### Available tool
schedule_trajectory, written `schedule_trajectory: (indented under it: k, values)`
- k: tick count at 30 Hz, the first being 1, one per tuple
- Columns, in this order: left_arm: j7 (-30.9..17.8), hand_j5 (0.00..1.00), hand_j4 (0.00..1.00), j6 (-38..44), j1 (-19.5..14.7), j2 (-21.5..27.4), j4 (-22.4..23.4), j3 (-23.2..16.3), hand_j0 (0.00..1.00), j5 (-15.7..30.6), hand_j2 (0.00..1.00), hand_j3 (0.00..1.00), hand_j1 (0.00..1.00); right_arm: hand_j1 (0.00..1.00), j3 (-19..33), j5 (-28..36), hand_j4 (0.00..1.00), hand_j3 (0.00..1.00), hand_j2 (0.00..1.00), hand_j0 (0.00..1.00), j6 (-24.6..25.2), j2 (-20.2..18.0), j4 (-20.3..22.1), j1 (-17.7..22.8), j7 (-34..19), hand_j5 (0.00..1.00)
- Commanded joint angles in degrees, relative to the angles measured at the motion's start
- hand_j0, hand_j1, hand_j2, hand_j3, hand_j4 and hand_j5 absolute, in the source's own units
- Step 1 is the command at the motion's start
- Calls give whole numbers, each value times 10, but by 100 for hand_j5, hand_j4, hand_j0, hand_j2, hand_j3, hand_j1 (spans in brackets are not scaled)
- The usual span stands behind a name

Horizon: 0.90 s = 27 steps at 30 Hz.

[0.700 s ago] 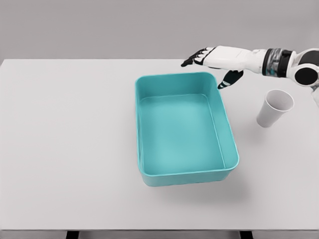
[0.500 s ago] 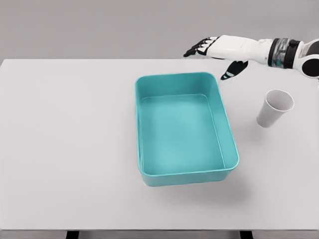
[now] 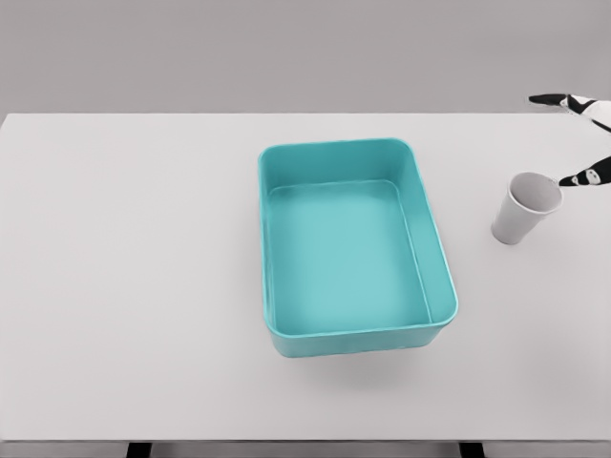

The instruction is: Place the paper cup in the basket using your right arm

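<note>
1. Nearest the viewer, the front edge of a white table (image 3: 143,363) runs across the bottom of the head view, and the surface stretches back to a grey wall.

2. A teal basket (image 3: 441,329), a rectangular tub with rounded corners and nothing inside, sits a little right of the table's middle, its long sides running from the front edge toward the back edge.

3. The paper cup (image 3: 523,210) stands on the table to the right of the basket, well apart from it, nearer the right edge than the centre. It is white and open-topped, its mouth toward the back right in the picture and its narrower base toward the front left.

4. Just beyond the cup, at the picture's right edge, only dark fingertips of the right hand (image 3: 584,141) show. One tip (image 3: 584,177) lies just right of the cup's rim; another (image 3: 552,98) reaches out farther back, near the back right corner. The two tips stand far apart, so the fingers look spread wide and hold nothing.

5. The cup lies to the left of and slightly in front of these fingers. Reaching it would probably mean bringing the hand back leftward and closing around the cup's side.

6. The left arm is out of view.
</note>
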State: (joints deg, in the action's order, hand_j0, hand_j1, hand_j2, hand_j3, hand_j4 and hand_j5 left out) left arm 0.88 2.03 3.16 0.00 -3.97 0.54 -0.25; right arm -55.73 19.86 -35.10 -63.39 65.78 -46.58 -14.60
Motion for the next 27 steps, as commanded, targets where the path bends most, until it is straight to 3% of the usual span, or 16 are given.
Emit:
schedule_trajectory:
  k: [1, 4, 7, 10, 12, 20, 27]
  values:
    - [0, 100, 100, 0, -1, 0, 0, 0, 100, 0, 100, 100, 100, 100, 11, 84, 100, 100, 100, 100, 1, -28, 0, 0, 2, 100]
    - [0, 100, 100, 0, -1, 0, 0, 0, 100, 0, 100, 100, 100, 100, 12, 114, 100, 100, 100, 100, 1, -26, 1, 28, 2, 100]
    - [0, 100, 100, 0, -1, 0, 0, 0, 100, 0, 100, 100, 100, 100, 18, 159, 100, 100, 100, 100, 1, -2, 2, 106, 2, 100]
    - [0, 100, 100, 0, -1, 0, 0, 0, 100, 0, 100, 100, 100, 100, 64, 159, 100, 100, 100, 100, 1, 20, -3, 166, 2, 100]
    - [0, 100, 100, 0, -1, 0, 0, 0, 100, 0, 100, 100, 100, 100, 79, 159, 100, 100, 100, 100, 1, 22, -3, 183, 3, 100]
    - [0, 100, 100, 0, -1, 0, 0, 0, 100, 0, 100, 100, 100, 100, 85, 161, 100, 100, 100, 100, 1, 25, -6, 189, 2, 100]
    - [0, 100, 100, 0, -1, 0, 0, 0, 100, 0, 100, 100, 100, 100, 85, 182, 100, 100, 100, 100, 1, 45, -40, 197, 2, 100]
